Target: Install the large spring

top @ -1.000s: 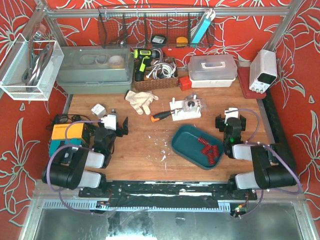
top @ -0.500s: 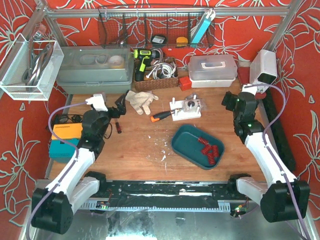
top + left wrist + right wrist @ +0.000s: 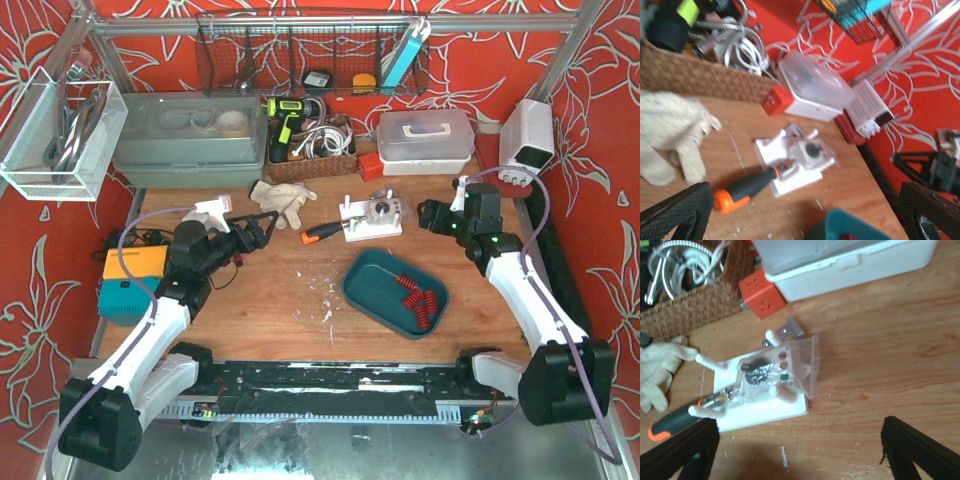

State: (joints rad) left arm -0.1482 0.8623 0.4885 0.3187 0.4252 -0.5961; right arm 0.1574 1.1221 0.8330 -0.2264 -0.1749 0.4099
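Note:
Several red springs (image 3: 412,293) lie in a teal tray (image 3: 372,285) right of centre. A white fixture with posts and a clear plastic bag on it (image 3: 372,215) stands behind the tray; it also shows in the left wrist view (image 3: 795,160) and in the right wrist view (image 3: 760,385). My left gripper (image 3: 262,228) is open and empty, left of the fixture. My right gripper (image 3: 432,214) is open and empty, just right of the fixture. In the left wrist view only the tray's rim (image 3: 850,227) shows.
An orange and black screwdriver (image 3: 322,232) lies against the fixture's left side. A white glove (image 3: 282,202) lies behind it. A wicker basket (image 3: 312,150), a grey bin (image 3: 190,150), a white lidded box (image 3: 425,140) and a small red block (image 3: 370,165) line the back.
Both arms have risen from their folded pose and reached forward. The left gripper has swung right toward the fixture. The right gripper has moved left and up toward the fixture.

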